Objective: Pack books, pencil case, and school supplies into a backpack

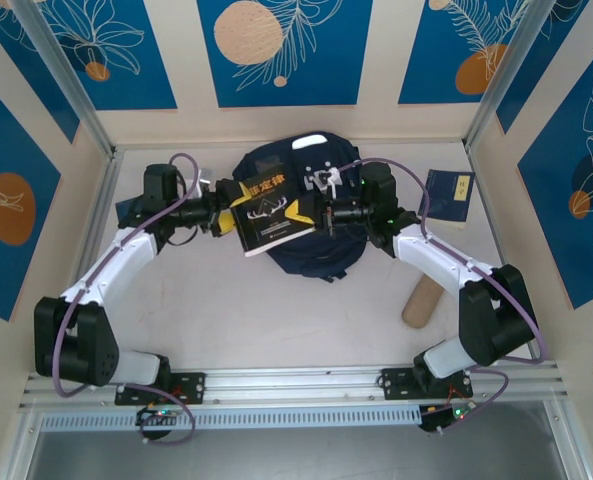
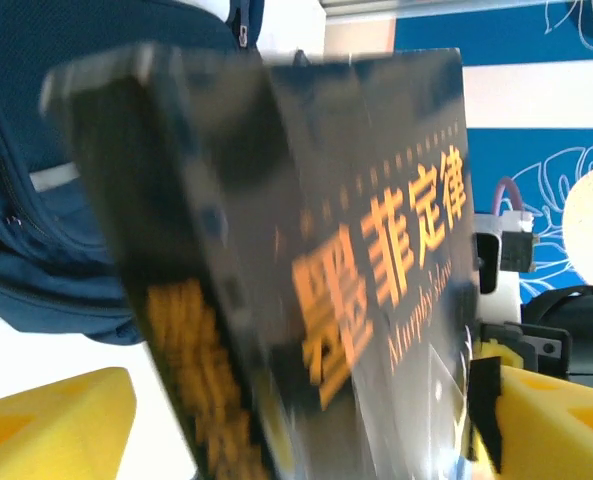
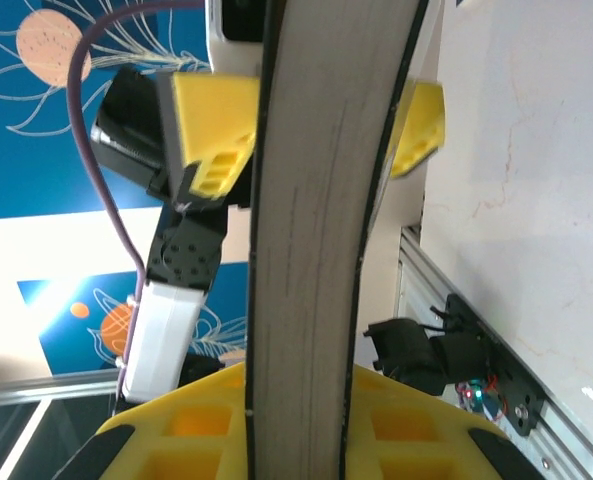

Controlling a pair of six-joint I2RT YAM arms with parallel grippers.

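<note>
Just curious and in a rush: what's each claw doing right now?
Left gripper: open, jaws either side of the book.
Right gripper: shut on the book.

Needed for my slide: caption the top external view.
Right claw holds a black book over the navy backpack; left claw open alongside.

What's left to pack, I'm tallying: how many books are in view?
2. One black book is in the right gripper over the backpack; one navy book lies by the right wall. Others may be hidden.
</note>
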